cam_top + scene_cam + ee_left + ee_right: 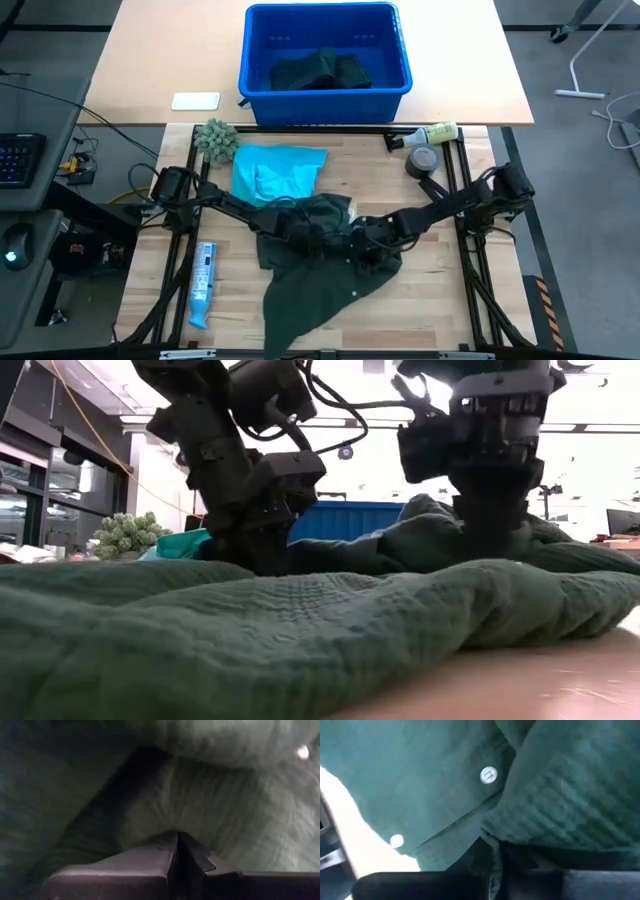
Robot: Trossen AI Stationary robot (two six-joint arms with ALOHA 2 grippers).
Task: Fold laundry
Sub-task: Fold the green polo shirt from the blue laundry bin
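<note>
A dark green buttoned garment (320, 275) lies crumpled across the middle of the table and fills the foreground of the low view (300, 640). A turquoise piece (275, 172) lies flat just behind it to the left. My left gripper (298, 228) is shut, tips down in the garment's left part (177, 837). My right gripper (366, 236) points steeply down into the garment's right part, shut on a bit of its cloth (494, 857). Two white buttons (488, 775) show beside it. My left gripper comes slanting down from the left, its shut fingertips (165, 851) against the dark green cloth (200, 805). No cloth shows between them, and I cannot tell whether a fold is caught. My right gripper pinches a thin strip of the garment's cloth (493, 870) between its two fingers, close to the buttoned edge, slanting down from the right. The garment lies slack on the table around it.
A blue bin (325, 105) holding more dark clothes stands at the far edge. A fuzzy grey-green ball (215, 138), a yellow bottle (430, 133) and a tape roll (422, 160) lie along the back of the work area. A blue-white tube (203, 280) lies at the near left.
</note>
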